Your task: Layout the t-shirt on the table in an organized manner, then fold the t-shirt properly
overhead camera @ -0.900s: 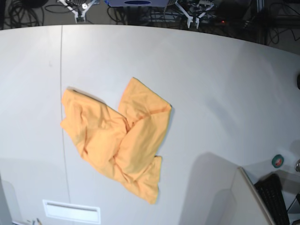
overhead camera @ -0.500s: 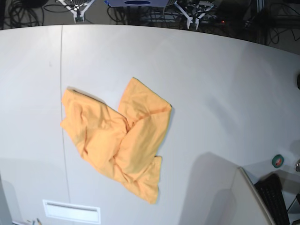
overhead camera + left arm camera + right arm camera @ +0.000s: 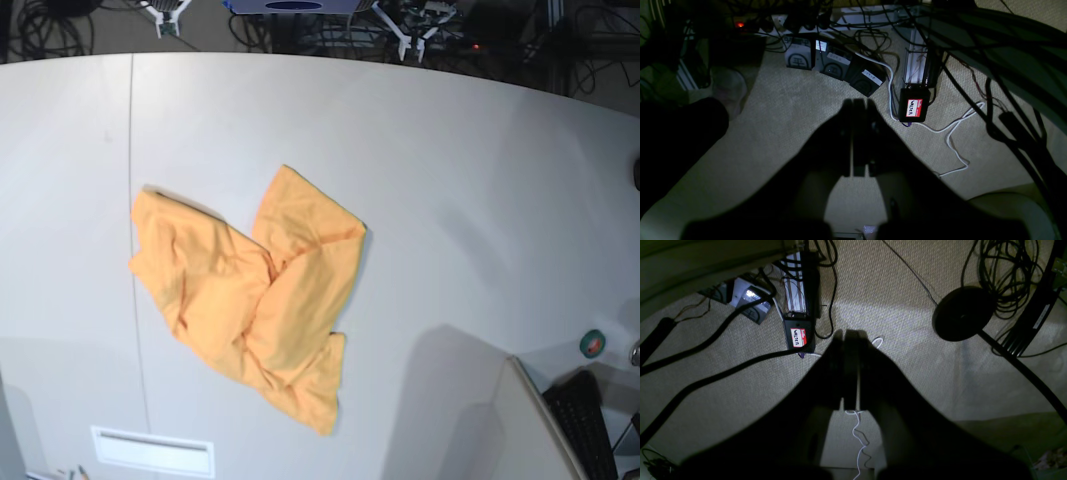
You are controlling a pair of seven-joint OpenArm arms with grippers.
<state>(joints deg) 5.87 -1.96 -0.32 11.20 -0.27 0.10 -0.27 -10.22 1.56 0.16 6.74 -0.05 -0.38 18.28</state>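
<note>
Lying crumpled on the table (image 3: 480, 180), the t-shirt (image 3: 250, 300), untouched

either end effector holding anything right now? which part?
Nothing held. Left end effector and right end effector are both shut on nothing, off the table. The t-shirt lies crumpled and untouched.

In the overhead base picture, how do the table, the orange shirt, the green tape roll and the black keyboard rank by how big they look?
Largest to smallest:
1. table
2. t-shirt, crumpled
3. keyboard, cut off by the frame edge, so its rank is unsure
4. tape roll
</note>
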